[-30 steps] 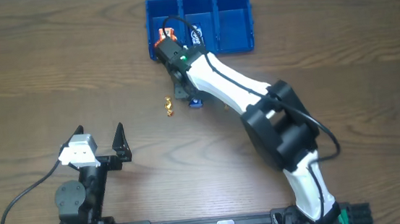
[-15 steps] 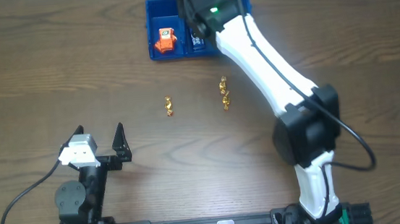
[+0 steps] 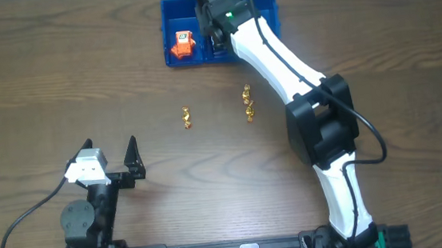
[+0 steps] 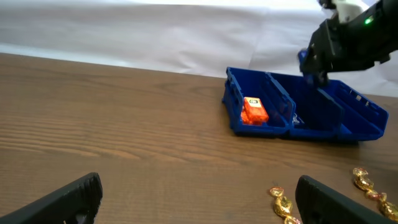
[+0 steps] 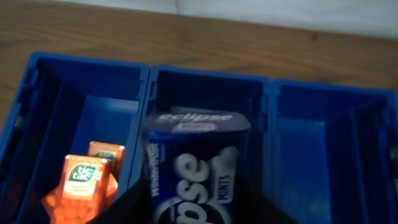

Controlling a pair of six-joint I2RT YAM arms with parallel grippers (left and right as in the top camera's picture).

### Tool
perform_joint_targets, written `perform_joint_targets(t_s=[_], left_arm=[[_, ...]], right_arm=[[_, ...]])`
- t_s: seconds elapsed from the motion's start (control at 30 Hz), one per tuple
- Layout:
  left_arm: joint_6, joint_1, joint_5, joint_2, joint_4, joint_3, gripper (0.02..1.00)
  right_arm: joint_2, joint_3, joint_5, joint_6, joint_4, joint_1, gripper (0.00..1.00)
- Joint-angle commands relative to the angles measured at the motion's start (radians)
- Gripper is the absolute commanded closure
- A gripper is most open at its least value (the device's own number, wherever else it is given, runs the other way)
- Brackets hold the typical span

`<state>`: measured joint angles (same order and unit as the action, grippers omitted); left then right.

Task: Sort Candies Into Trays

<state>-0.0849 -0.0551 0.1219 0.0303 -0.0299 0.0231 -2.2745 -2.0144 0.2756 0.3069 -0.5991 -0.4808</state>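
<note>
The brown wooden table (image 3: pixel 40 75) ran back to a white backdrop. The dark blue mint tin (image 5: pixel 198 165) hung upright over the middle compartment of the blue tray (image 3: pixel 264 24), between the opening fingers of the right gripper (image 5: pixel 198 214) and just being let go. In the tray's end compartment beside it lay the orange boxes (image 3: pixel 184 45). The opposite end compartment looked bare.

Short of the tray, on its side toward the arm bases, three gold candies sat loose on the wood. Two formed a pair (image 3: pixel 248 105) close together, and the third was a single (image 3: pixel 187 117) apart from them. Well away from the tray, the left gripper (image 3: pixel 111 154) stood with its fingers spread and nothing between them.

By my reading the sort was about half done. The orange sweets were placed and the tin was being released. The gold candies were left, likely bound for the bare compartment.
</note>
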Motion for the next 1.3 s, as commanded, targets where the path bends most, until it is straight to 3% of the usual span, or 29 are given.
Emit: perform_joint_targets(t_s=[0.03, 0.17, 0.3, 0.47, 0.6, 0.67, 0.77, 0.97, 1.23, 1.3], left_arm=[[-0.008, 0.002, 0.021, -0.004, -0.037, -0.018, 0.02], [-0.008, 0.002, 0.02, -0.004, -0.037, -0.018, 0.02], [-0.008, 0.002, 0.02, -0.004, -0.037, -0.018, 0.023], [-0.008, 0.002, 0.02, -0.004, -0.037, -0.018, 0.02], [-0.008, 0.002, 0.02, -0.004, -0.037, -0.018, 0.02], [-0.008, 0.002, 0.02, -0.004, -0.037, -0.018, 0.02], [-0.008, 0.002, 0.02, -0.004, -0.037, -0.018, 0.02], [-0.008, 0.002, 0.02, -0.004, -0.037, -0.018, 0.02], [-0.008, 0.002, 0.02, -0.004, -0.037, -0.018, 0.02], [-0.008, 0.002, 0.02, -0.004, -0.037, -0.018, 0.02]], right_arm=[[-0.016, -0.006, -0.008, 0.005, 0.0, -0.003, 0.255], [-0.008, -0.149, -0.008, 0.003, -0.151, -0.011, 0.218], [0.059, -0.344, -0.009, 0.013, -0.387, -0.092, 0.167], [0.055, -0.268, -0.048, 0.195, -0.628, -0.258, 0.134], [0.04, -0.028, -0.08, 0.313, -0.539, -0.316, 0.137], [0.039, 0.098, -0.133, 0.328, -0.444, -0.316, 0.141], [0.035, 0.18, -0.139, 0.361, -0.383, -0.316, 0.145], [-0.042, 0.185, -0.182, 0.375, -0.344, -0.319, 0.154], [-0.045, 0.185, -0.181, 0.375, -0.322, -0.344, 0.194], [-0.045, 0.185, -0.181, 0.375, -0.321, -0.344, 0.268]])
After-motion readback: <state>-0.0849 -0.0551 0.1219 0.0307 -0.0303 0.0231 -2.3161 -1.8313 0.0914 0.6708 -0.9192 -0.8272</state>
